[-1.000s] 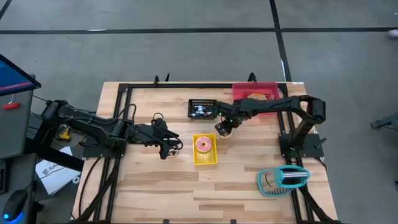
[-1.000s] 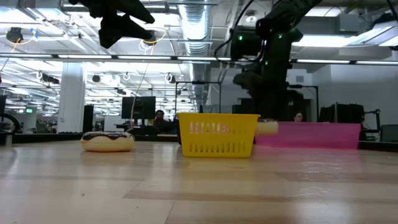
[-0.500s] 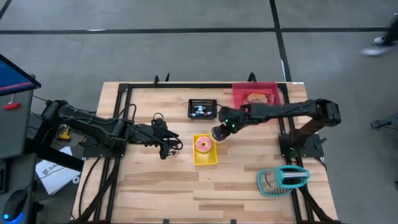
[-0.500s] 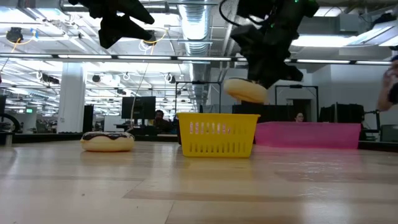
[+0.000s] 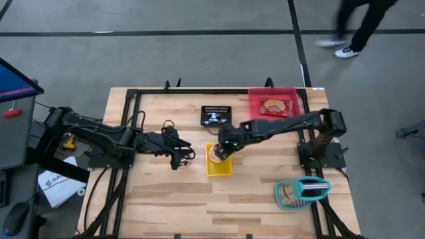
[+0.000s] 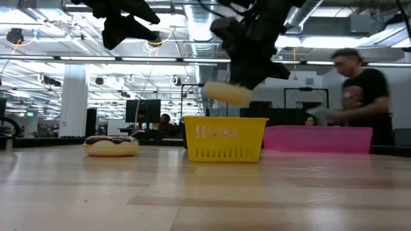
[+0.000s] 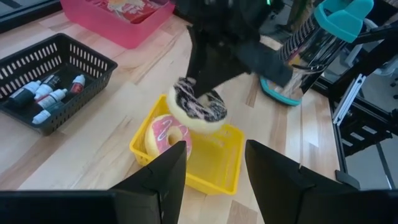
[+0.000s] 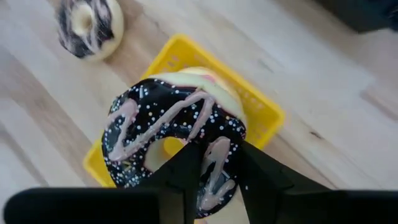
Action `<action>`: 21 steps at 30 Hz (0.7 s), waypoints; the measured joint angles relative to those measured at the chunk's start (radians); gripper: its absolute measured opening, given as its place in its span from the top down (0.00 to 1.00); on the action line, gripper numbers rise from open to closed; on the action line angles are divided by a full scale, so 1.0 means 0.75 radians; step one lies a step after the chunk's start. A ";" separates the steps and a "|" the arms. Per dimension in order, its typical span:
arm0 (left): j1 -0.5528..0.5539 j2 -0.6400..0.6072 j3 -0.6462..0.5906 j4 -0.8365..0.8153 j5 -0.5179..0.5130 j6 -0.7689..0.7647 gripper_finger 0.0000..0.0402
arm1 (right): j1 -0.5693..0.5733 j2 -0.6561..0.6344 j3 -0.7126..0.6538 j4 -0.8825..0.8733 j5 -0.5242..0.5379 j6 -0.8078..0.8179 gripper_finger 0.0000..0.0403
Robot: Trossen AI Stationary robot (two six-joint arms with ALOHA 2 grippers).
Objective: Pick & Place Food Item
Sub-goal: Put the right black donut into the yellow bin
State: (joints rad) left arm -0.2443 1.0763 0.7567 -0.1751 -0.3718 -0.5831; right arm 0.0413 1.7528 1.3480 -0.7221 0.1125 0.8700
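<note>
My right gripper [image 5: 220, 150] is shut on a chocolate-glazed donut [image 8: 174, 143] with pink drizzle and sprinkles, above the yellow basket [image 5: 220, 167]. A pink-frosted donut [image 7: 166, 132] lies inside the basket. A second chocolate donut [image 6: 110, 145] rests flat on the table to the basket's left. My left gripper [image 7: 214, 180] hangs open above the table left of the basket, near that donut, with nothing between its fingers. My right gripper pinches one section of the donut's ring [image 8: 217, 167] between its two fingers; one finger [image 8: 186, 165] sits on the hole's side, the other on the outer rim. The fingers slant down from above. The donut [image 6: 225, 94] hangs tilted, clear of the basket's rim.
A black basket [image 5: 216, 116] of small bottles and a pink tray [image 5: 272, 106] with food stand at the far side. A teal object [image 5: 302, 192] lies at the near right. A person [image 6: 356, 96] walks beyond the table's far edge.
My right gripper has lifted the chocolate donut from beside the pink tray and carried it up and toward the table's left and near side, to above the yellow basket. The donut has gone from low behind the basket to tilted above its rim.
</note>
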 joint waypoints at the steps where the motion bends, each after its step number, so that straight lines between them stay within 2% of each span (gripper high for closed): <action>1: 0.000 0.000 0.000 -0.002 -0.001 -0.001 0.60 | 0.006 0.033 0.022 -0.016 0.004 -0.005 0.78; 5: -0.004 0.000 0.000 -0.001 -0.004 -0.005 0.60 | 0.026 0.089 0.071 -0.041 0.006 -0.038 0.79; 21: -0.005 0.000 -0.001 -0.002 -0.003 -0.001 0.60 | 0.065 0.135 0.069 -0.022 0.031 -0.072 0.79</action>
State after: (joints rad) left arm -0.2478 1.0763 0.7563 -0.1765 -0.3740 -0.5838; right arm 0.0902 1.8542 1.3998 -0.7386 0.1360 0.8161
